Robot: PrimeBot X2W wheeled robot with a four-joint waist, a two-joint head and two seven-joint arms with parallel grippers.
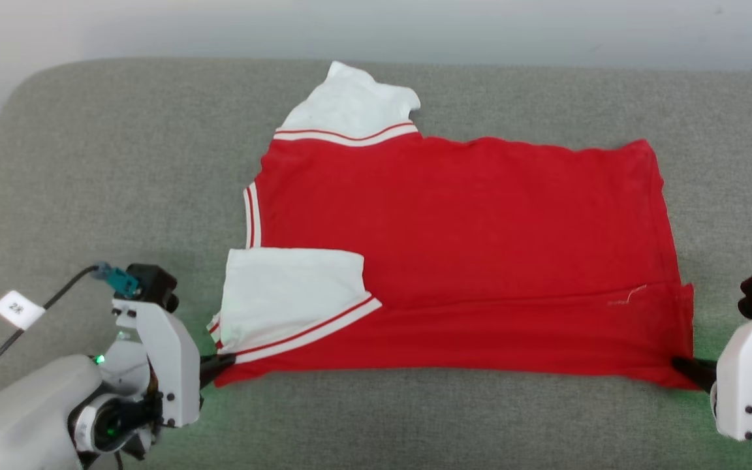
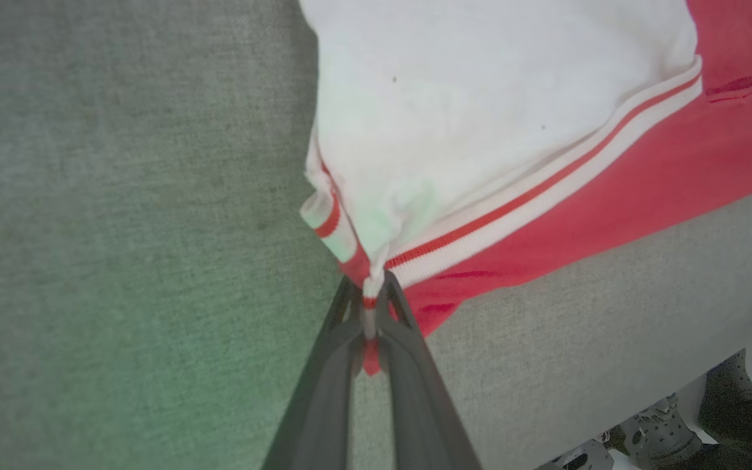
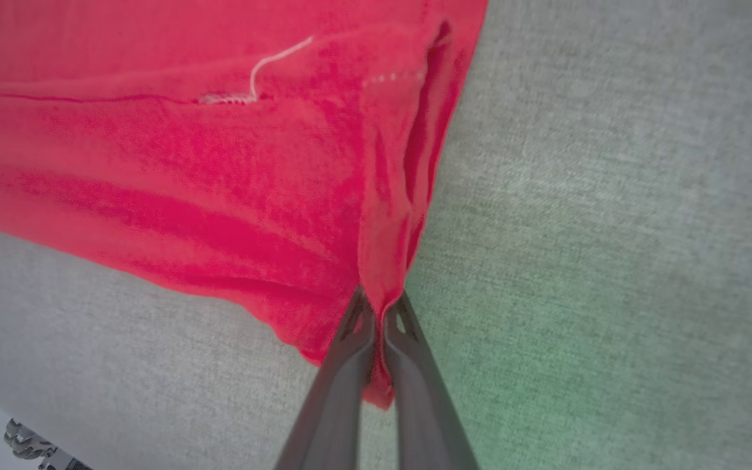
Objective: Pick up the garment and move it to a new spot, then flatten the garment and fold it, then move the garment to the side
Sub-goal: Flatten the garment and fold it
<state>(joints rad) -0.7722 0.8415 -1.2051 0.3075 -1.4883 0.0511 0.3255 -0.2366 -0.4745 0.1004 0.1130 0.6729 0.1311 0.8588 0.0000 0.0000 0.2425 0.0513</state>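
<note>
garment: red cloth, roughly rectangular | cushion: grey woven, rounded

Garment underside hidden against the grey cushion

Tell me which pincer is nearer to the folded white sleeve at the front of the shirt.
Left. The left pincer pinches a corner of the garment right beside the folded white sleeve; the right pincer pinches the hem corner at the opposite end.
</note>
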